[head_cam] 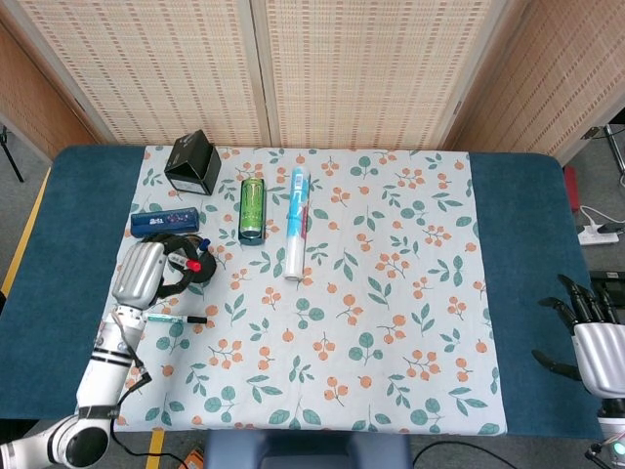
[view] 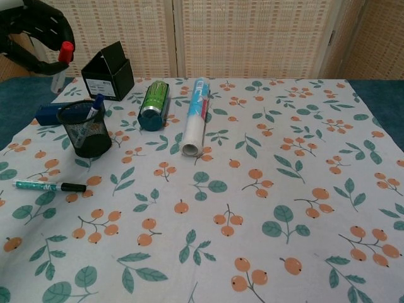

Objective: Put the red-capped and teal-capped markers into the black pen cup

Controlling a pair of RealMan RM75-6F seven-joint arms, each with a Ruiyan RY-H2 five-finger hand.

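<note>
The left hand (head_cam: 142, 275) is up off the cloth and hangs over the black pen cup (view: 85, 129), with its fingers pinched on the red-capped marker (head_cam: 186, 262); in the chest view the red cap pokes out of the dark fingers high in the top corner, well above the table. From overhead the cap end shows right at the cup's mouth, so I'd judge the first marker is at the drop stage: lifted and carried, not yet in. The cup stands at about nine o'clock on the flowered tablecloth (head_cam: 391, 293), and a blue-tipped pen (view: 95, 105) already leans inside it. What the next move seems to call for is tipping the marker more nearly upright over the opening, lowering it until an end is below the rim, and only then letting the fingers part; released from this height or at a slant, it could glance off the mesh rim or knock the light cup over. The teal-capped marker (view: 47, 186) lies flat on the cloth just toward six o'clock from the cup, untouched, and will want the same pick and carry afterwards. The right hand (head_cam: 594, 344) is parked well off at about four o'clock beyond the cloth, fingers spread and holding nothing.
</note>
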